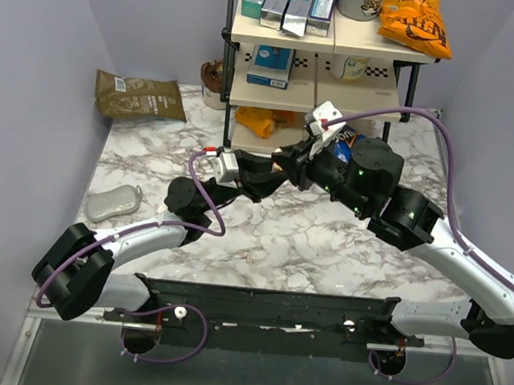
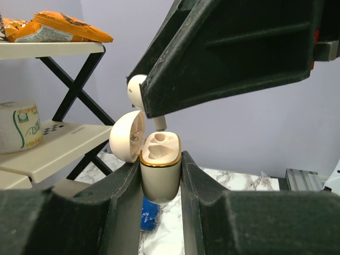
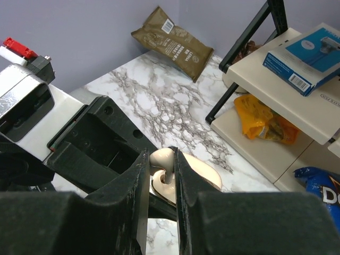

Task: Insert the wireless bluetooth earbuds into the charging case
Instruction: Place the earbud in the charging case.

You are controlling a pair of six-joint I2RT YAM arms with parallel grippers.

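My left gripper [image 2: 161, 169] is shut on the pale beige charging case [image 2: 159, 178] and holds it upright above the table, its lid [image 2: 127, 137] hinged open to the left. My right gripper [image 3: 161, 159] is shut on a cream-white earbud [image 3: 164, 158] right above the case [image 3: 163, 191]. The earbud's stem [image 2: 160, 123] points down at the case's far socket. The other socket looks empty. In the top view the two grippers meet mid-table, left [image 1: 266, 173] and right [image 1: 294, 164]; the case is hidden there. No black earbuds are in view.
A shelf rack [image 1: 321, 89] with boxes and snack bags stands just behind the grippers. A brown pouch [image 1: 139, 96] lies at the back left and a grey object [image 1: 113, 202] at the left edge. A blue snack bag [image 3: 319, 186] lies on the rack's lowest shelf.
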